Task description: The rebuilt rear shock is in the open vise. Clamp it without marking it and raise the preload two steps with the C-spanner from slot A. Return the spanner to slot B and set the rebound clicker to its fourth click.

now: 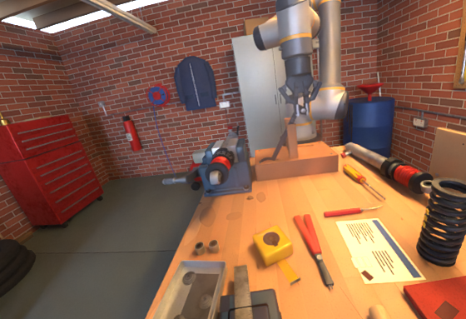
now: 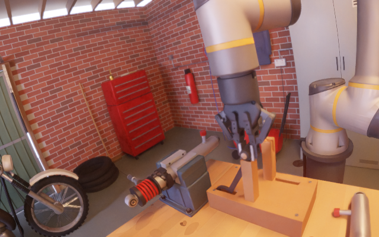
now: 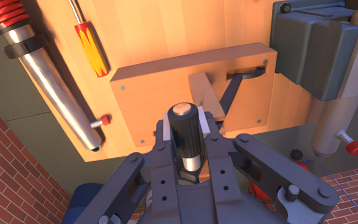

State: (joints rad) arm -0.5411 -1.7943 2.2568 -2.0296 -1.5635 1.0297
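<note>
The C-spanner's hooked head (image 3: 247,75) sits down in a slot at the vise end of the wooden tool block (image 2: 263,197), partly hidden there. Its dark shaft (image 2: 234,181) leans up from the slot. The spanner's black knurled handle (image 3: 185,134) is held in my closed gripper (image 2: 246,154), above the block. Two upright wooden posts (image 2: 250,180) stand on the block beside the shaft. The rear shock (image 2: 147,188), with its red spring, lies in the blue vise (image 2: 186,180) at the bench's edge. Its red rebound clicker (image 3: 354,147) sticks out at the far end.
The wooden posts stand right under my fingers. A second shock (image 1: 387,165) lies on the bench to the right, with a yellow-handled screwdriver (image 1: 361,179) beside it. Pliers (image 1: 313,242), a yellow tape measure, a paper sheet (image 1: 376,250) and a black coil spring (image 1: 445,221) lie nearer the camera.
</note>
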